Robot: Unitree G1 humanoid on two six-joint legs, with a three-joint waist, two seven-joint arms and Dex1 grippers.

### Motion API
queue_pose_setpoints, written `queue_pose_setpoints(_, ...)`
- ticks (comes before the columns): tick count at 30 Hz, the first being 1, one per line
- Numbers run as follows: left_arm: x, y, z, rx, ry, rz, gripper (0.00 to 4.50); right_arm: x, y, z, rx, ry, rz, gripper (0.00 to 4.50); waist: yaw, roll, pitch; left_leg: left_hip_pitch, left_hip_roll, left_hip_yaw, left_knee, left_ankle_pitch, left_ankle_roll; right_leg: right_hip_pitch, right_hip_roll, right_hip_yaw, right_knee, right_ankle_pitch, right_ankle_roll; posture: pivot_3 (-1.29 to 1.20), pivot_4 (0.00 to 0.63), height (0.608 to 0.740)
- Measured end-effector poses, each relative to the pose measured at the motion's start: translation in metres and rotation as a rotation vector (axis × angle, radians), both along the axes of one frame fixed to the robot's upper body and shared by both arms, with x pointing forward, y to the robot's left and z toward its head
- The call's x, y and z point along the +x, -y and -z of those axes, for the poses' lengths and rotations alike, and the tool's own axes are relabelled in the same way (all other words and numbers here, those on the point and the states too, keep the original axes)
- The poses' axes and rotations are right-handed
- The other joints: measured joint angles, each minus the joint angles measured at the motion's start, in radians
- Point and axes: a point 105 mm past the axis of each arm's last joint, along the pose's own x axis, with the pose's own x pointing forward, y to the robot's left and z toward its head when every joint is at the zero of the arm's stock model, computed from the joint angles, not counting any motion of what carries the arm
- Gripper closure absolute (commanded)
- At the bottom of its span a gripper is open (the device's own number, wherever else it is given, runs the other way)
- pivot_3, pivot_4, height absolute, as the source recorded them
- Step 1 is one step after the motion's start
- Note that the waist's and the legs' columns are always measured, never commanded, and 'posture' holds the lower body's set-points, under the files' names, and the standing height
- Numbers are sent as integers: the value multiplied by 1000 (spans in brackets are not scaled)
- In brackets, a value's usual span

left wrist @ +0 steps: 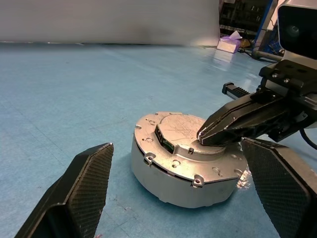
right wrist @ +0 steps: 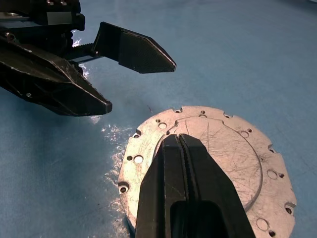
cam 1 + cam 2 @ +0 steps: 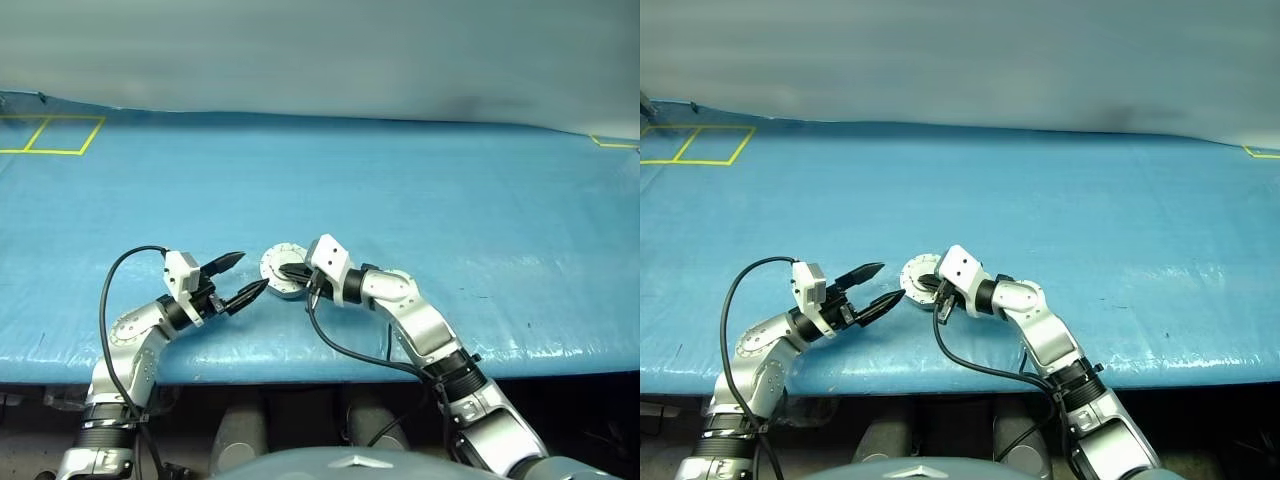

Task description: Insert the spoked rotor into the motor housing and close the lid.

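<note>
The motor housing (image 1: 181, 186) sits on the blue worktop (image 3: 420, 190) near its front edge, roughly midway between the two arms, and the lid (image 2: 218, 148) lies closed flat on top of it, its plain silver-grey outer face up with small screw holes around the rim and a raised, scratched centre disc. In the left wrist view a thin dark seam runs between lid and housing wall, and a small dark notch shows at the edge of the raised disc. The right gripper (image 2: 181, 141) reaches in from the robot's right with its two black fingers pressed together, their joined tip resting on the lid's raised centre. The left gripper (image 3: 240, 275) is just to the left of the housing, pointing toward it, its fingers (image 1: 81, 193) spread wide apart and holding nothing; in its own wrist view the housing stands between and beyond the two textured pads, clear of both. Yellow tape lines (image 3: 50, 135) mark squares at the worktop's far left corner.
</note>
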Motion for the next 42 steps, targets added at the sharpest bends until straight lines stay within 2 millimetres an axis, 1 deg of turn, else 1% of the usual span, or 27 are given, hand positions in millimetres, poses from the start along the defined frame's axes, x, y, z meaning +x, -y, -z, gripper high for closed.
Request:
queue_pose_setpoints(7, -1, -1, 2, 2, -6, -2, 0, 2, -1, 1, -10, 3, 10, 4464, -1, 0, 0, 0, 0, 0, 0, 0, 0, 0, 0, 0, 0, 0, 0, 0, 150, 740)
queue_pose_setpoints(13, -2, -1, 3, 5, -9, -3, 0, 0, 3, -2, 88, -59, 52, 4464, 0, 0, 0, -1, 0, 0, 0, 0, 0, -1, -1, 0, -1, 0, 0, 0, 150, 740)
queue_pose_setpoints(16, -2, -1, 3, 7, -9, -3, 0, 0, 4, -4, 138, -90, 63, 3920, 0, 0, 1, -3, 0, 0, 0, 0, 0, -2, -1, 0, -1, 0, 0, 0, 150, 740)
queue_pose_setpoints(19, -2, -1, 3, 8, -9, -2, 0, 2, 8, -6, 164, -100, 80, 2926, 0, 0, 1, -3, 0, 0, -1, 0, 0, -3, -1, 0, -1, 0, 0, 0, 150, 740)
queue_pose_setpoints(22, -2, 0, 3, 10, -8, 1, 0, 1, 8, -7, 175, -101, 80, 1953, -1, 0, 1, -3, 0, 0, -2, 0, 0, -3, 0, 0, -1, 0, 0, 0, 150, 740)
queue_pose_setpoints(23, -2, 0, 3, 11, -8, 1, 0, 1, 8, -6, 178, -104, 83, 1559, -1, 0, 1, -3, 0, 0, -2, 0, 0, -3, 0, 0, -1, 0, 0, 0, 150, 740)
queue_pose_setpoints(24, -2, 0, 3, 12, -9, 3, 0, 1, 8, -6, 180, -106, 89, 1279, -1, 0, 1, -4, 0, 0, -2, 0, 0, -3, 0, 0, -1, 0, 0, 0, 150, 740)
queue_pose_setpoints(41, -4, 2, 7, 46, -18, 16, 0, 2, 7, -3, 180, -93, 93, 1279, -1, 0, 1, -3, 0, 0, -2, 0, 0, -3, 0, 0, -1, 0, 0, 0, 150, 740)
queue_pose_setpoints(42, -4, 2, 8, 46, -18, 17, 0, 2, 7, -3, 181, -94, 91, 1102, -1, 0, 1, -3, 0, 0, -2, 0, 0, -3, 0, 0, -1, 0, 0, 0, 150, 740)
